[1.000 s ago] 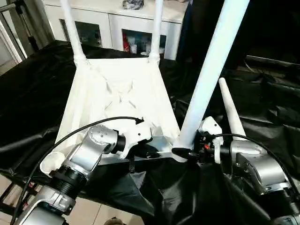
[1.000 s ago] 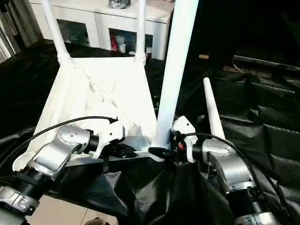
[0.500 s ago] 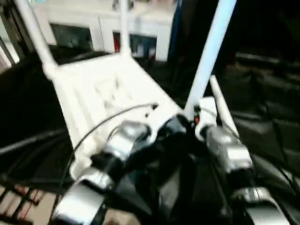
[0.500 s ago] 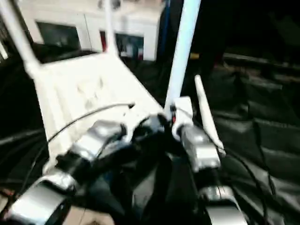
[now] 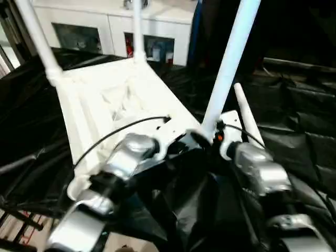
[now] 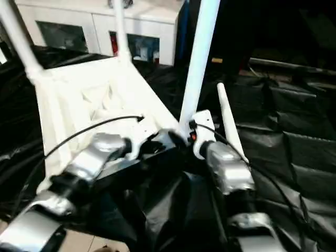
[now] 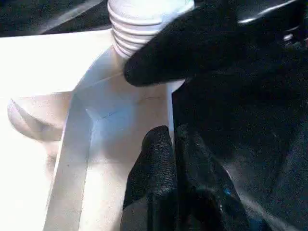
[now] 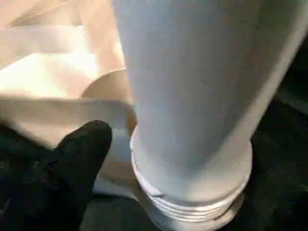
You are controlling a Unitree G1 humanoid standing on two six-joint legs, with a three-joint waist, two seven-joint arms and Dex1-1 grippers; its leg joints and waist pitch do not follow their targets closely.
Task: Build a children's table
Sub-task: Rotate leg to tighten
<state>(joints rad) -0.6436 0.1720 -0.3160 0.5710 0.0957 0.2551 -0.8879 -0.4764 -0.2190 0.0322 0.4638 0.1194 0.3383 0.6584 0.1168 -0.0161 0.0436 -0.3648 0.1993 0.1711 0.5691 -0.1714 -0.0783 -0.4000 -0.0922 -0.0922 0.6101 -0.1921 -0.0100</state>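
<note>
Tabletop (image 5: 113, 100): white plastic, lying upside down on the black-draped table (image 5: 294, 115), ribbed underside facing up, turned at an angle so one corner points toward the robot. Two white legs stand upright in the far corner sockets: far-left leg (image 5: 37, 39) and far-centre leg (image 5: 137, 29). A third leg (image 5: 229, 63) stands in the near-right corner socket and leans slightly to the right as it rises. The ribbed threaded collar (image 8: 192, 204) at its base sits at the socket mouth; whether it is fully seated cannot be told. The fourth leg (image 5: 245, 118) lies loose on the black cloth just to the right of the third leg, narrow end pointing away from the robot.

Left gripper (image 7: 166, 159): fingers closed on the thin white rim (image 7: 96, 113) of the tabletop beside the near-right corner. Left silver forearm (image 5: 118, 168) reaches in from the near left.

Right gripper (image 5: 202, 139): at the base of the third leg, from the right. One black finger (image 8: 82, 149) shows just beside the collar, apart from the leg's surface; its fingers are open, but the exact spread between them, and whether it is changing, cannot be told. Right silver forearm (image 5: 257, 168) comes from the near right.

Beyond the table: a white cabinet (image 5: 94, 23) with glass doors.
</note>
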